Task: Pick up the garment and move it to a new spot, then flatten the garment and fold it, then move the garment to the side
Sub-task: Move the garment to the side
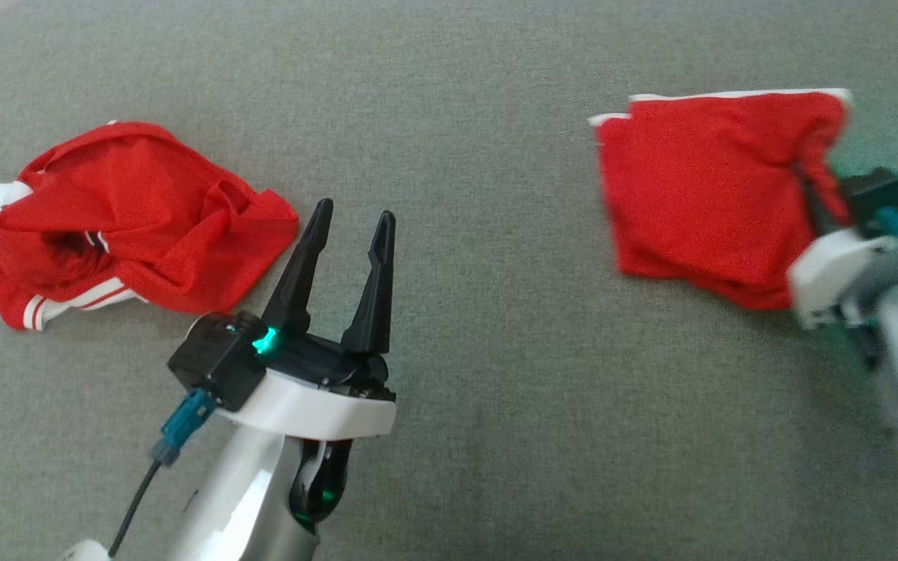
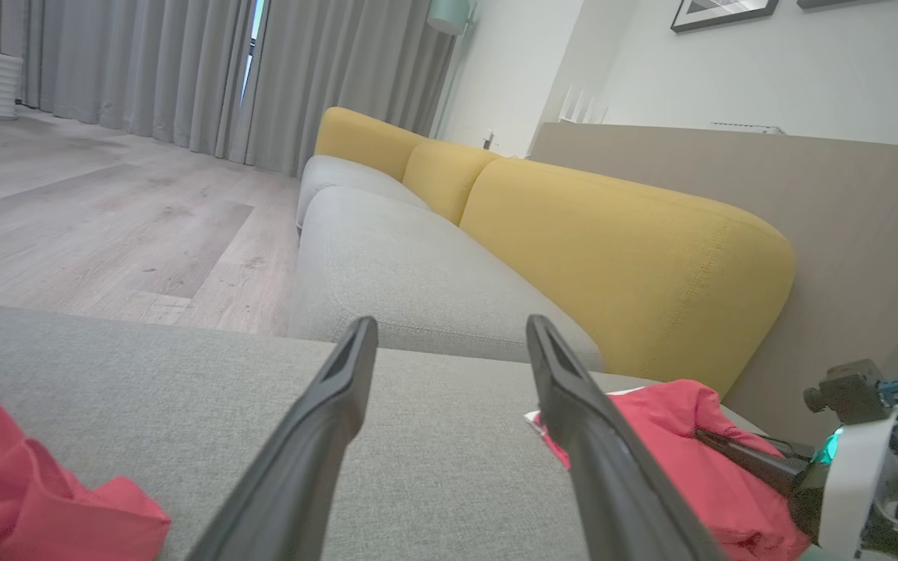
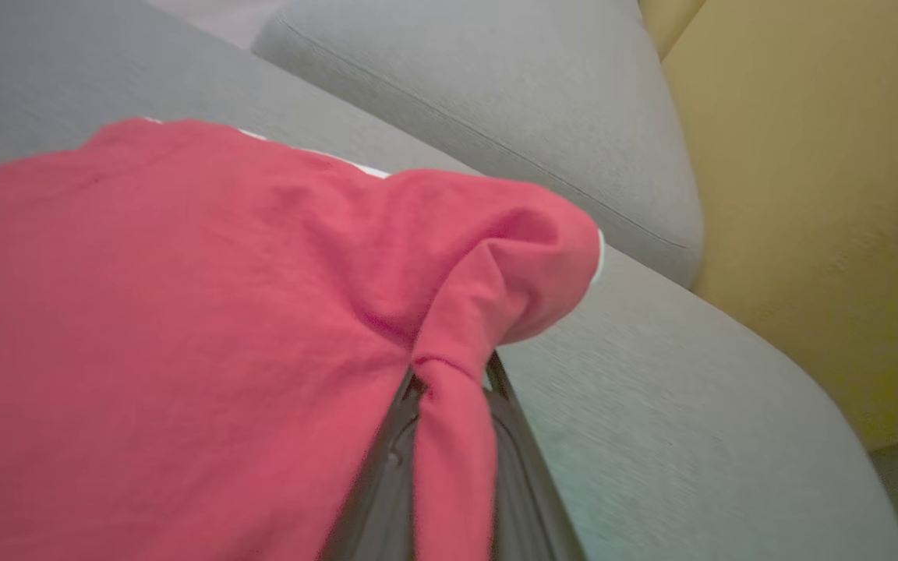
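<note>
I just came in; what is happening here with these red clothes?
The robot is handling red clothes on a grey cushion. Its right gripper is shut on a bunched edge of the folded red garment. Its left gripper is open and empty, between it and a crumpled red garment.

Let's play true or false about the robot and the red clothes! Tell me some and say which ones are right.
1. The right gripper is pinching the folded red garment. True.
2. The left gripper is holding the crumpled red garment. False: it is open and empty, beside that garment.
3. The clothes are on a wooden table. False: a grey cushion is under them.
4. The sofa has a yellow backrest. True.
</note>
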Available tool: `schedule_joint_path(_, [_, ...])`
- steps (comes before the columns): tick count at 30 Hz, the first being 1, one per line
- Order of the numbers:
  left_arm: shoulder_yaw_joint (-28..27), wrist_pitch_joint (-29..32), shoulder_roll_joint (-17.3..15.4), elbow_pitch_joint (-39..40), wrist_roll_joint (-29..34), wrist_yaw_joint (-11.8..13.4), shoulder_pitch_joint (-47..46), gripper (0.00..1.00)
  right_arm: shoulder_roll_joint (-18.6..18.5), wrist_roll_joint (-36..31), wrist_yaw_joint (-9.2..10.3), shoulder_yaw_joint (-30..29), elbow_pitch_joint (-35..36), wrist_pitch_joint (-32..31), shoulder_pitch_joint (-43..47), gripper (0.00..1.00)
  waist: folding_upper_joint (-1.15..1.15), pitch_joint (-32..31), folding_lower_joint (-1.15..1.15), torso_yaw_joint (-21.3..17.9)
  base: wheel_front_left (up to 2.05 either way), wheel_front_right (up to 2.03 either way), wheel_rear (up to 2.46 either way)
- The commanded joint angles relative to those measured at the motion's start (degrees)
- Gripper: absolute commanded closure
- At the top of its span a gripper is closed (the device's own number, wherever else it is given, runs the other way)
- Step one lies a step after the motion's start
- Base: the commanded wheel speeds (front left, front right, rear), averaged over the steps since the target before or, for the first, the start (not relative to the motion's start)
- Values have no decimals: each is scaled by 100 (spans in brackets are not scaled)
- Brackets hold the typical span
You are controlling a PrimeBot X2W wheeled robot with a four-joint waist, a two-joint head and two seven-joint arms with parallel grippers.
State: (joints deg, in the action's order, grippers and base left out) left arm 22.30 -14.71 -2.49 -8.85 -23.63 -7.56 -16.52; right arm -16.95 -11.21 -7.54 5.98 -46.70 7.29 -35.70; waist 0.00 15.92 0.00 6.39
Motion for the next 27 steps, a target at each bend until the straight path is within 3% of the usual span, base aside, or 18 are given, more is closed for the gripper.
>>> schedule_joint_path(1, [-186,-29,-39,216,-31,8,-195,0,-229,97,5,191,170,-29,-21,100,0,22,0,16,0,0,0])
schedule_joint_path(9, [-171,-29,-39,283,-78,8,-263,0,-1947,787,5,979,162,-294,16,100,0,295,0,189,0,0,0])
schedule_joint_path(13, [-166,-29,-39,294,-86,8,-325,0,-2568,1037,5,1030,164,-440,-71,100,0,434,0,273,0,0,0])
schedule_joint_path(20, [-154,-29,-39,306,-99,8,-410,0,-3131,1147,5,824,43,-579,-183,100,0,592,0,360,0,0,0])
schedule_joint_path(26, [-156,-29,-39,300,-99,8,-463,0,-3185,1103,5,600,-74,-542,-271,100,0,647,0,381,0,0,0])
schedule_joint_path(27, [-158,-29,-39,292,-98,8,-472,0,-3174,1075,5,563,-83,-518,-286,68,0,648,0,382,0,0,0])
